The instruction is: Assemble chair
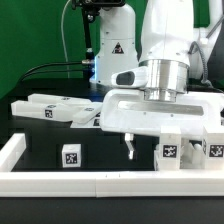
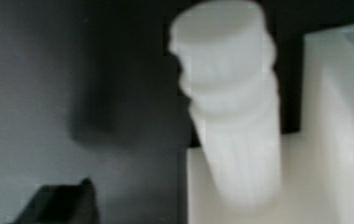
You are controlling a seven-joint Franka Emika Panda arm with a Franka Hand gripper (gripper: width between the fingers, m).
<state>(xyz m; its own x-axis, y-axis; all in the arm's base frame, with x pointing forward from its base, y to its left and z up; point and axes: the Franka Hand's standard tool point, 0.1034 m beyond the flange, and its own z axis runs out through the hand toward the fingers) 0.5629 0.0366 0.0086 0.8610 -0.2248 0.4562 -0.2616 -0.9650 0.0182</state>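
**Chair begun, some parts loose**

I hang my claw [image 1: 148,150] low over the bench [image 1: 100,158], jaws wide and nothing clamped. In the wrist view one dark finger [image 2: 58,205] stands clear of a ribbed white post [image 2: 227,110]. The chair [image 1: 50,108] is partly in pieces: flat parts heaped at the exterior view's left, one tagged block [image 1: 70,155] and another tagged piece [image 1: 170,151] near the border rail [image 1: 100,182]. I see two tagged uprights joined to a base at the right. My call is that part of the assembly is left.

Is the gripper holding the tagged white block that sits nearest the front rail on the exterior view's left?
No, the tagged white block stands by itself, clearly apart from the gripper.
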